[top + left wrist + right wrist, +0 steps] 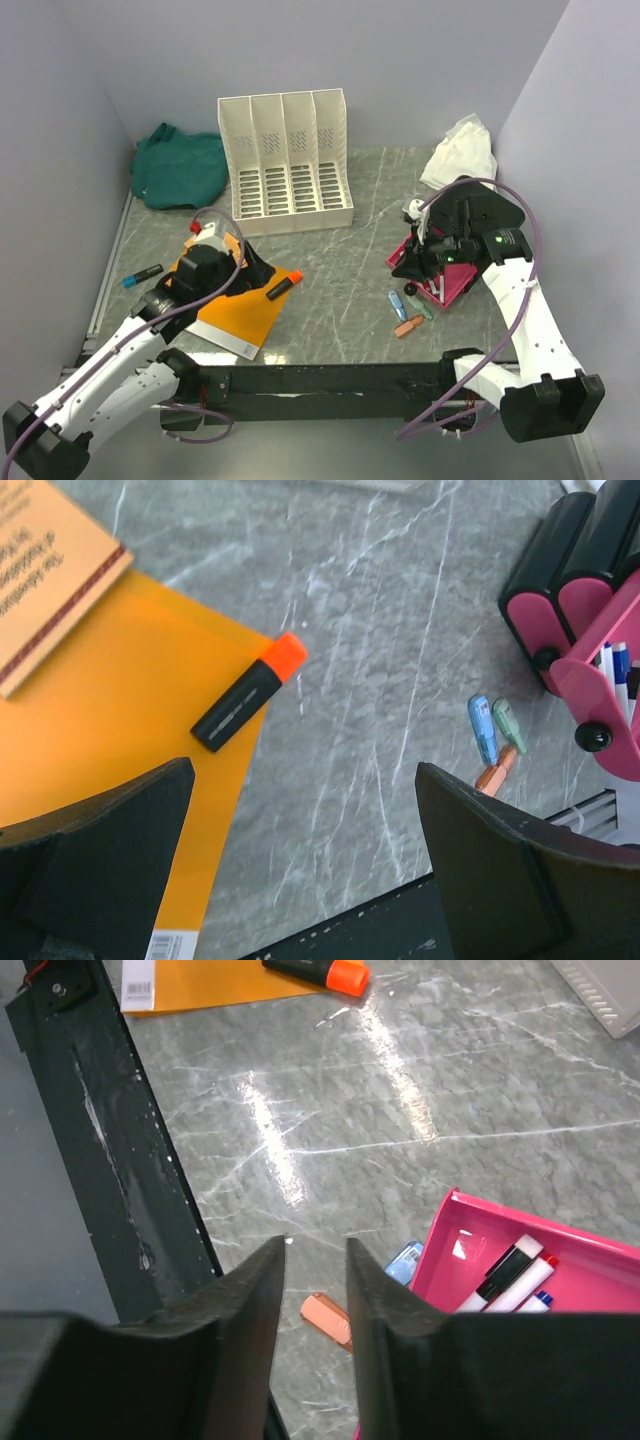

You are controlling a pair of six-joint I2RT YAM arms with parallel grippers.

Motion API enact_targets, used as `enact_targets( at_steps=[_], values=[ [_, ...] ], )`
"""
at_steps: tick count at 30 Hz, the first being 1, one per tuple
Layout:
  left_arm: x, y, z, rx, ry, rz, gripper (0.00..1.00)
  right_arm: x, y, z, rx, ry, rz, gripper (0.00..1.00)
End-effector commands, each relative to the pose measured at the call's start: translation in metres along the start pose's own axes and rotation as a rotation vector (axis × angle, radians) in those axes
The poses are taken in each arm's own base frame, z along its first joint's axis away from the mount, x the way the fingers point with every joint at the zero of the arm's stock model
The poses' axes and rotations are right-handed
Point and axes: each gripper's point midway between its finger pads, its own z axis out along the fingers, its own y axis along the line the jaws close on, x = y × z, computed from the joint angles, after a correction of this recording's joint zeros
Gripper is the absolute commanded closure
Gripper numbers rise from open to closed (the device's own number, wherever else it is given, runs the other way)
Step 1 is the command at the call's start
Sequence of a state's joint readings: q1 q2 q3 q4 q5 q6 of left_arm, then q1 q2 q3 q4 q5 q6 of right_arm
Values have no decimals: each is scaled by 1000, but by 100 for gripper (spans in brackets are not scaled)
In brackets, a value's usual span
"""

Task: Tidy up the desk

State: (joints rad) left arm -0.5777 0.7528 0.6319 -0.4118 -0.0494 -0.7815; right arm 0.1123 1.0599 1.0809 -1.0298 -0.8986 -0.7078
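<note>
Dark grey-green veined stone-look desk (340, 300) fills the floor of the top view between the lavender walls. It looks rigid, heavy, fixed and glossy, so you don't grab it; you work the loose stuff on it, and I'd expect flat items to slide. Left gripper (302, 780) hangs at 8 o'clock over the flat orange paper folder (240, 315), fingers spread wide, nothing in them. The black highlighter with orange cap (283, 287) lies half on the folder's edge just ahead of it: light, stiff, likely to roll, so pinch it mid-barrel across the width. Right gripper (315, 1245) sits at 3 o'clock above the near corner of the pink plastic pen tray (445, 285), fingers narrow with only a slit between them, empty. Small blue, green and orange stick-shaped bits (405, 310) lie loose at 4 o'clock beside the tray; they are low and may be hard to pinch. White slotted file rack (290, 165) stands at 12 o'clock, crumpled green cloth (180, 170) at 10, crumpled white paper or cloth (462, 150) at 2, a blue-capped marker (142, 275) at 9. A tan-covered book (50, 570) lies on the folder and weighs it down. The right arm's cable loops over the tray, so watch for snagging.
</note>
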Motion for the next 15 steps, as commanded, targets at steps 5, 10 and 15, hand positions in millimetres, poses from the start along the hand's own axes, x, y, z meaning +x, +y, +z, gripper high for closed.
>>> enact_targets(
  at_steps=[5, 10, 15],
  values=[
    [5, -7, -4, 104, -42, -45, 1, -12, 11, -5, 45, -47, -5, 74],
    [-2, -39, -7, 295, -85, -14, 0, -11, 20, 2, 56, 25, -65, 78],
    [8, -54, 2, 371, -19, -42, 1, 14, 21, 15, 78, 167, -97, 88]
  ],
)
